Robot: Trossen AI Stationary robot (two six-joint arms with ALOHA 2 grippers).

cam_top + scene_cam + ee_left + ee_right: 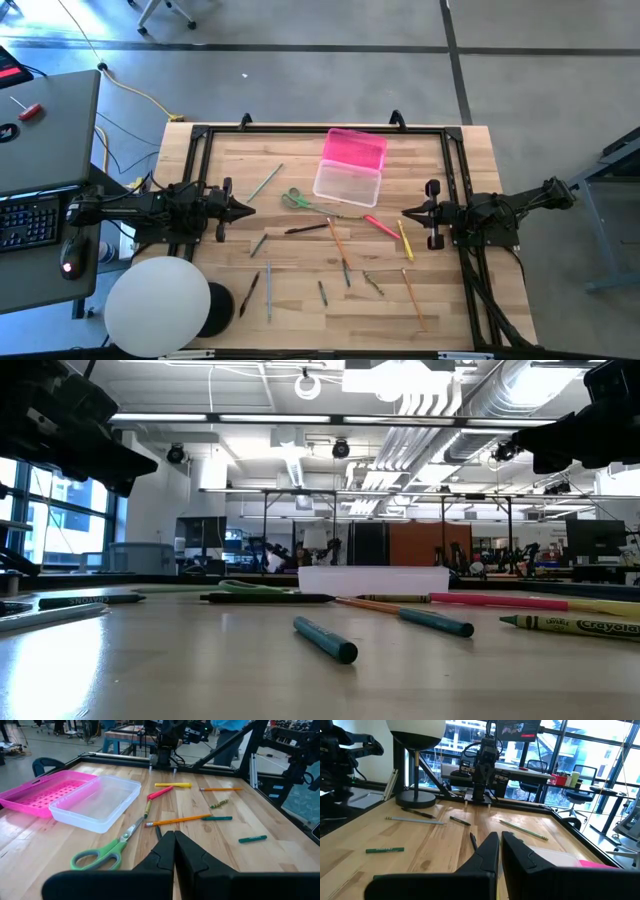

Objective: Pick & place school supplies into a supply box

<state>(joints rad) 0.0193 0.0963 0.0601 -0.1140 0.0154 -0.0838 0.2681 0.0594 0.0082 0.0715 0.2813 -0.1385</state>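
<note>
pink lid and clear supply box [348, 183] lie open. scissors [297, 200] sit just beside the box. my left gripper [243, 209] and right gripper [410, 212] are pinched closed, holding nothing. thin pencils [338, 244] could roll away if i bump them.

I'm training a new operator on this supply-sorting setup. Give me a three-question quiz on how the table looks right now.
1. True or false: the supply box already holds some pens.
2. Which item lies nearest the clear base of the box? A) the green-handled scissors B) the white lamp C) the keyboard
3. Fill in: the pink lid lies ____ beside the clear base.

Key
1. False. The base is empty; the pens and pencils lie scattered on the table.
2. A.
3. Open. The left gripper and right gripper both wait shut at the table's sides, holding nothing.
</note>
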